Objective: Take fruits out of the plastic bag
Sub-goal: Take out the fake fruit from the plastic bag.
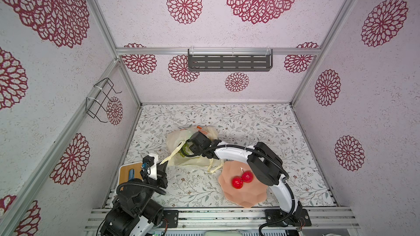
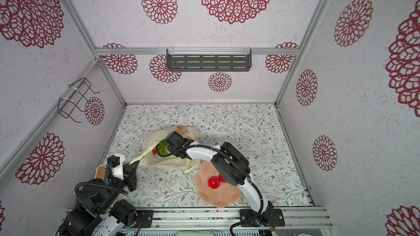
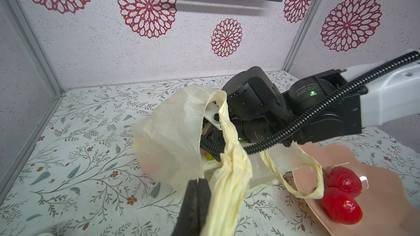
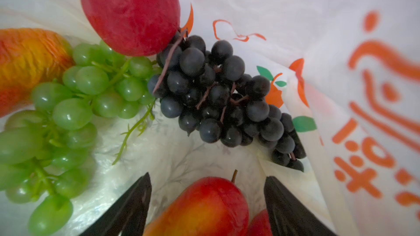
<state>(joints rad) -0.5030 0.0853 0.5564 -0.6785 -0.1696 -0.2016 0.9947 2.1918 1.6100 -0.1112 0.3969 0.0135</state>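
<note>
**A:** My left hand (image 3: 198, 181) is pinched tight on one loop handle of the plastic bag (image 1: 176, 139). The handle runs taut from the bag's mouth to my fingers, at about eight o'clock from the bag in both top views.

**B:** And your right hand?

**A:** My right hand (image 4: 206, 175) is down inside the bag with its jaws spread wide. A red-yellow fruit (image 4: 200, 207) with a short stem sits between them, and I cannot tell whether either finger touches it.

**B:** What else is in there?

**A:** A green grape bunch (image 4: 75, 110) lies against a dark grape bunch (image 4: 218, 101). A red fruit (image 4: 129, 12) rests on both of them, and an orange-red mango (image 4: 27, 64) sits just beside the green one.

**B:** Where is the bag itself?

**A:** It lies on the desk (image 1: 261, 128), left of the middle. The pink bowl (image 1: 241, 198) stands at four o'clock from it and holds two red apples (image 1: 237, 182) that touch each other. The bag's other handle (image 3: 318, 178) droops slack over the bowl's rim.
</note>
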